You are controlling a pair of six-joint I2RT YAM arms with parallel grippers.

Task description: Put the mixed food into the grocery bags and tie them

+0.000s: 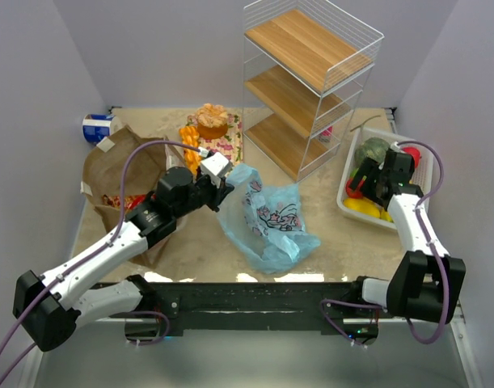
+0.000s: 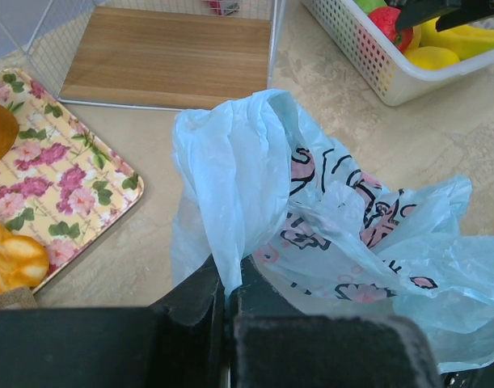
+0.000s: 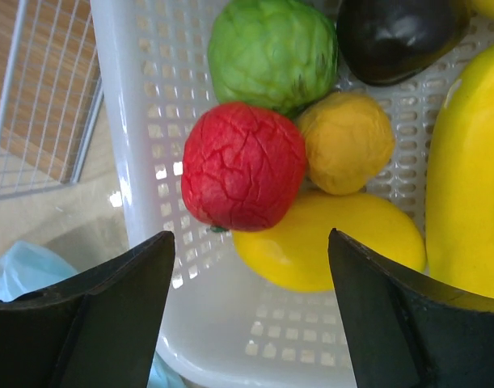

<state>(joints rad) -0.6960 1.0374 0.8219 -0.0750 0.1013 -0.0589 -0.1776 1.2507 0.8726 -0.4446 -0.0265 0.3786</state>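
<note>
One blue bag (image 1: 267,218) lies crumpled in the middle of the bench (image 1: 327,242), its far-left edge raised: the left pincer (image 2: 230,295) is pressed together on a fold of the film, pinching it up. Whether that fold is a handle or plain rim I cannot tell. Right of the blue bag stands the basket (image 1: 344,206), and over it hangs the right pincer (image 3: 248,242), spread wide and holding nothing, the red fruit (image 3: 242,166) straight below its gap. Touching that fruit are a green one (image 3: 272,50), a small yellow one (image 3: 346,141) and a bigger yellow one (image 3: 295,242). Left of the blue bag sits the paper bag (image 1: 109,174) with red packets (image 1: 121,200) showing inside; behind the blue bag are the tray (image 2: 61,186) and the wire shelf (image 1: 307,81).

The step in hand looks like picking the red fruit for the blue bag. To do it well, drop straight so the pincer straddles the fruit without nudging its neighbours or catching the basket wall, close at the widest part, then lift clear of the rim before swinging left. The left pincer should hold the fold high and taut; the mouth looks half collapsed, so a drop could land on film instead of inside
</note>
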